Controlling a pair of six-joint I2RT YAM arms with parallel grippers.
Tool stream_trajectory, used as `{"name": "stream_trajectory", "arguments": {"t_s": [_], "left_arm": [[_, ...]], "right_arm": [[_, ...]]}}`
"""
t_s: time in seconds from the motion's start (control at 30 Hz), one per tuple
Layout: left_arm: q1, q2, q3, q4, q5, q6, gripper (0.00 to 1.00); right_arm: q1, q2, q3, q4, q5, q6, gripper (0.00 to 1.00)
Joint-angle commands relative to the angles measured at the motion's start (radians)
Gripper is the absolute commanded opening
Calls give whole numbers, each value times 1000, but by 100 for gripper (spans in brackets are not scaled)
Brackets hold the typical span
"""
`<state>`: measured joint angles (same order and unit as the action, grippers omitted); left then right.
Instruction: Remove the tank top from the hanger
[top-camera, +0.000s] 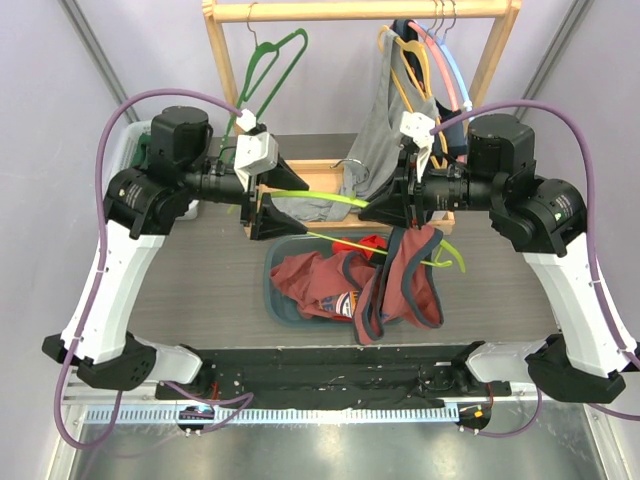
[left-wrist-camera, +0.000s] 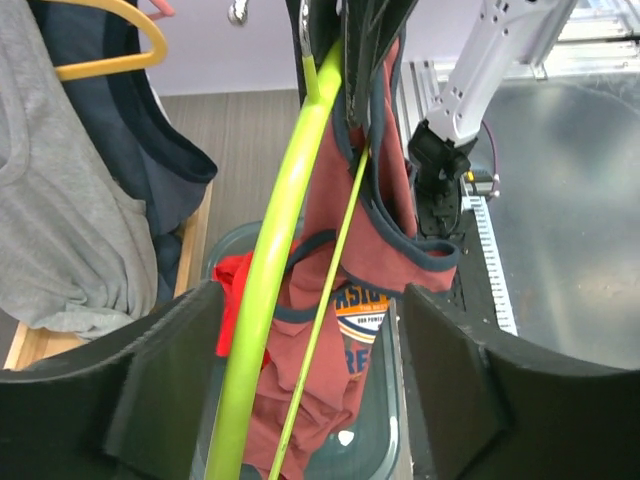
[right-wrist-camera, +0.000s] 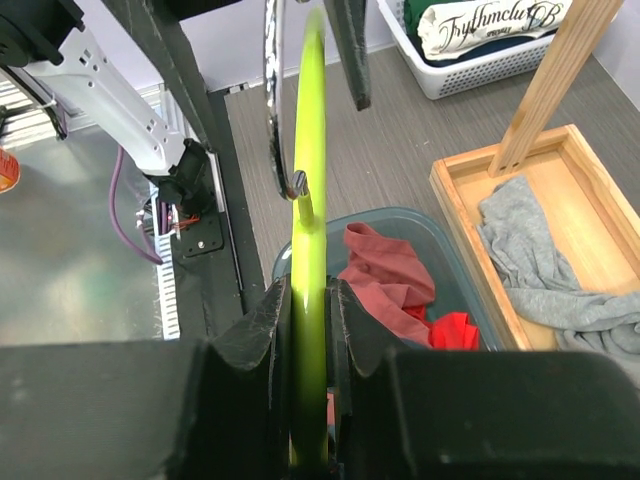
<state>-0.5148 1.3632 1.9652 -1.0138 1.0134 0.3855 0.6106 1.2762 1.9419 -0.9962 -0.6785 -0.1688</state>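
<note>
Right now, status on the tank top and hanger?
Right tool shut on green hanger. Left tool open, straddling hanger's arm. Red tank top not yet off, hanging over bin.

We find the bin (top-camera: 275, 295) on the table (top-camera: 200, 270) at centre front, the rack (top-camera: 360, 10) behind it, and a basket (right-wrist-camera: 480, 65) at the far left. Above the bin the hanger (top-camera: 330, 197) runs left to right. It passes between the spread jaws of the left pincer (top-camera: 268, 192), apart from both, and is clamped in the right pincer (top-camera: 397, 205). The tank top (top-camera: 405, 285) hangs from the hanger just below the right pincer, over the bin's right side.
</note>
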Motion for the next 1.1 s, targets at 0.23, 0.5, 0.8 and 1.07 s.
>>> {"name": "stream_trajectory", "arguments": {"t_s": [0.23,0.5,0.8,1.07], "left_arm": [[-27,27,57,-86,-16,33,40],[-28,16,55,-68,-45,49,22],[-28,-6,66,-66,-98,84,0],[-28,-22,58,-23,-191,137,0]], "right_arm": [[44,17,81,44,36,-54,1],[54,45,100,53,62,-64,1],[57,48,98,64,82,-71,1],[57,0,20,195,171,6,42]]}}
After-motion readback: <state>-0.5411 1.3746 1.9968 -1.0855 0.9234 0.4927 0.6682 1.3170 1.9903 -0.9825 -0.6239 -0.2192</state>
